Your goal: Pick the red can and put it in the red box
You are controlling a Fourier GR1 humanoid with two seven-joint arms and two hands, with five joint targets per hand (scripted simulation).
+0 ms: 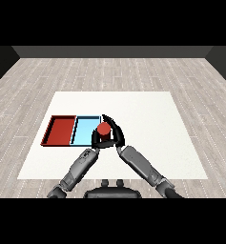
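A red can (103, 129) stands upright at the right edge of the light blue tray (85, 128), the right robot hand (116, 135) curled around it. The left robot hand (96, 140) sits just beside the can, its fingers too hidden to judge. The red tray (60, 130) adjoins the blue tray's left side on the white counter (148, 124).

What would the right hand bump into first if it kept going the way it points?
The right hand already curls round the red can. Pointing up and left, it would probably cross the blue tray next, though depth is unclear.
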